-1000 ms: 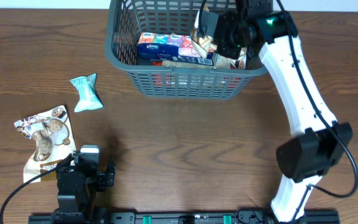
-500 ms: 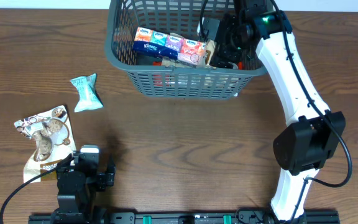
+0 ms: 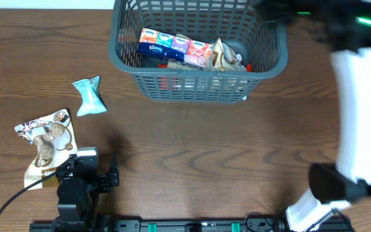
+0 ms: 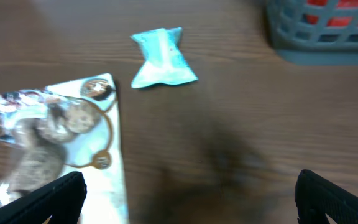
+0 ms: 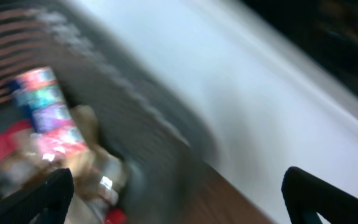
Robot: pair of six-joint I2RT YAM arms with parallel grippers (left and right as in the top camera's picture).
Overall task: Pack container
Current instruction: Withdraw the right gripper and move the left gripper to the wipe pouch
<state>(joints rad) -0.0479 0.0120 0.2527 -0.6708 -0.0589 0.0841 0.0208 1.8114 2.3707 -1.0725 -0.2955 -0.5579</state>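
Basket (image 3: 198, 89) sits at far edge of table (image 3: 198, 154), part filled. Left gripper (image 4: 194, 199) and right gripper (image 5: 179, 199) are both released and empty. Teal pack (image 3: 87, 95) and cookie bag (image 3: 46, 138) lie near left edge. Your next step is likely left gripper onto teal pack.

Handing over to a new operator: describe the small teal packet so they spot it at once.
Find the dark grey container at the far edge of the table. On bare wood off its front-left corner lies the teal packet. It is small, plain and pinched in the middle, unlike the bigger brown-and-white cookie bag nearer the front.
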